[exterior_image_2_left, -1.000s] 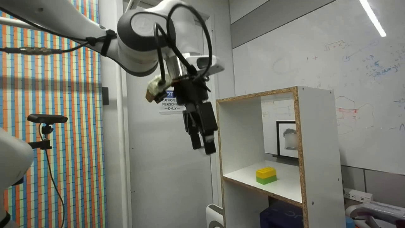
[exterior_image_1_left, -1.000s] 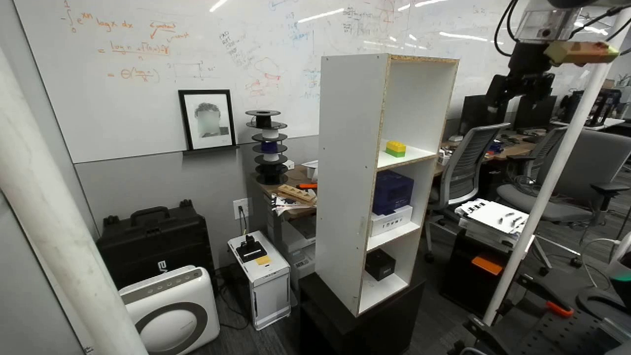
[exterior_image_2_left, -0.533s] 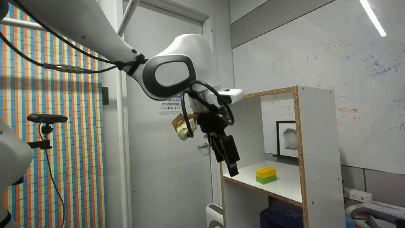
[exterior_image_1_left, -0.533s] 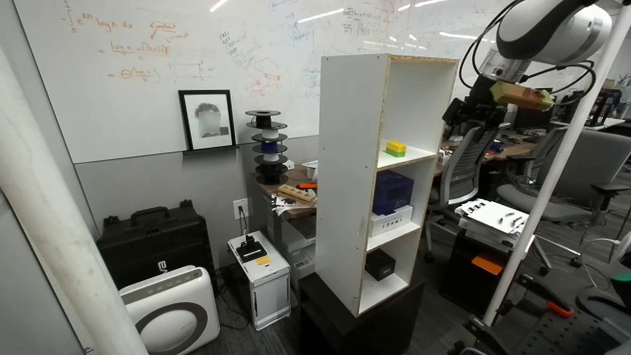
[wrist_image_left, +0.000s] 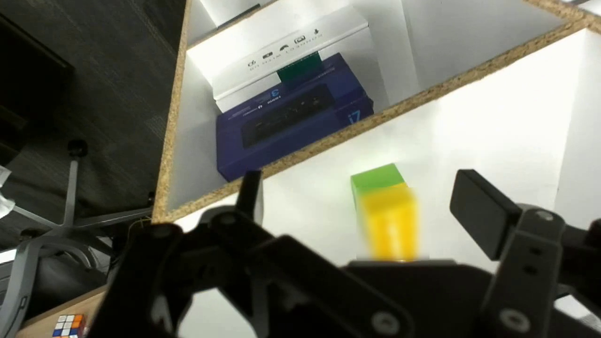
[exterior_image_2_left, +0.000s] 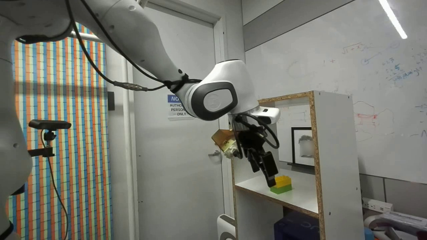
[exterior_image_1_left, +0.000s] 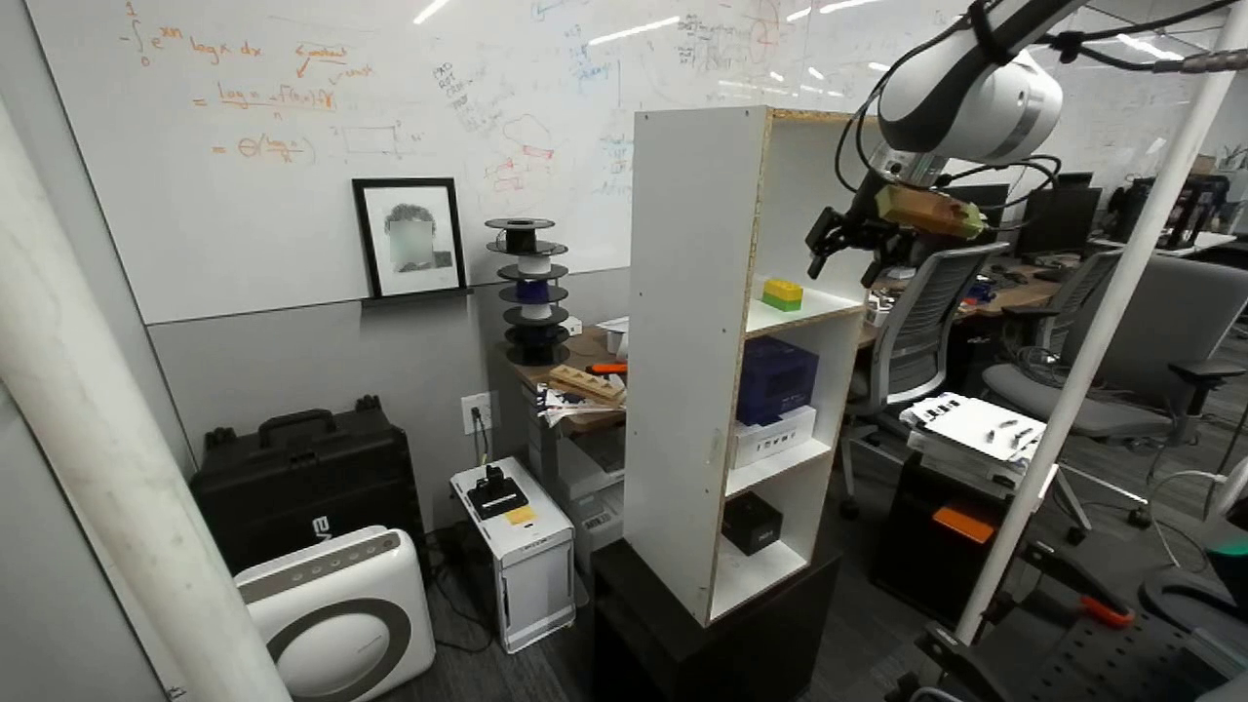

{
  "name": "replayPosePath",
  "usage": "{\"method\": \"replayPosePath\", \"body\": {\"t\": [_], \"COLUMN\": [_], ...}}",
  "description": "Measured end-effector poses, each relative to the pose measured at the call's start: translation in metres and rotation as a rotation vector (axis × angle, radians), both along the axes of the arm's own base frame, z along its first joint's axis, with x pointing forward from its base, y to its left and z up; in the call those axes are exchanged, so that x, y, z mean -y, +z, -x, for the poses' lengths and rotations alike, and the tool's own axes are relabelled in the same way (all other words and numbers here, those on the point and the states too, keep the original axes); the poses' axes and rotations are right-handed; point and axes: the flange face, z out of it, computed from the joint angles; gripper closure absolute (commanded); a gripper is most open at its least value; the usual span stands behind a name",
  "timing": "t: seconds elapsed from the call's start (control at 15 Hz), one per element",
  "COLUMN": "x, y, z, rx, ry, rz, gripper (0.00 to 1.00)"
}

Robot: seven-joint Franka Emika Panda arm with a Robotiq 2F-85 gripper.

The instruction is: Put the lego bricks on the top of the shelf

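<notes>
Gripper (exterior_image_1_left: 843, 273): fingers spread apart, tilted downward. In an exterior view, it overlaps the front of the upper compartment of the shelf unit (exterior_image_1_left: 692, 341). Relative to the frame one second earlier, it stands lower and farther left in the picture, and a longer section of the arm (exterior_image_1_left: 1014, 107) is visible. The yellow brick (exterior_image_1_left: 783, 289) sits stacked on the green brick (exterior_image_1_left: 781, 304), both inside the upper compartment, on its floor; their position is unchanged.

In an exterior view, one fingertip (exterior_image_2_left: 271, 181) covers the left edge of the yellow brick. One second earlier, the fingers stood left of the shelf unit, largely against the door (exterior_image_2_left: 180, 160). Contact between fingertip and brick cannot be determined.

In the wrist view, the finger pads (wrist_image_left: 483, 213) stand well apart, with the stacked bricks appearing between them in the picture. The yellow brick is blurred. A chipboard edge (wrist_image_left: 422, 97) separates the upper compartment from the adjoining one, which contains a blue box (wrist_image_left: 235, 141) and a white box (wrist_image_left: 291, 51), touching each other.
</notes>
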Motion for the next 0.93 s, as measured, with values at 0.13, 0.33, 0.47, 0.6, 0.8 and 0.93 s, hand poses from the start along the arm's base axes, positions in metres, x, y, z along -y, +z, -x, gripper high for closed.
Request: {"method": "replayPosePath", "body": {"t": [0.13,0.33,0.47,0.6,0.8,0.93], "x": [-0.002,-0.003,-0.004,-0.005,-0.005,-0.003], "y": [-0.007,-0.022,-0.033,-0.042,-0.045,-0.043], "z": [-0.023,-0.051,-0.066,-0.076,-0.080,-0.078], "rx": [0.004,0.012,0.022,0.023,0.021,0.011], "ry": [-0.003,-0.016,-0.026,-0.030,-0.032,-0.035], "rz": [0.006,0.012,0.016,0.017,0.017,0.013], "gripper": [0.00,0.21,0.34,0.51,0.73,0.88]}}
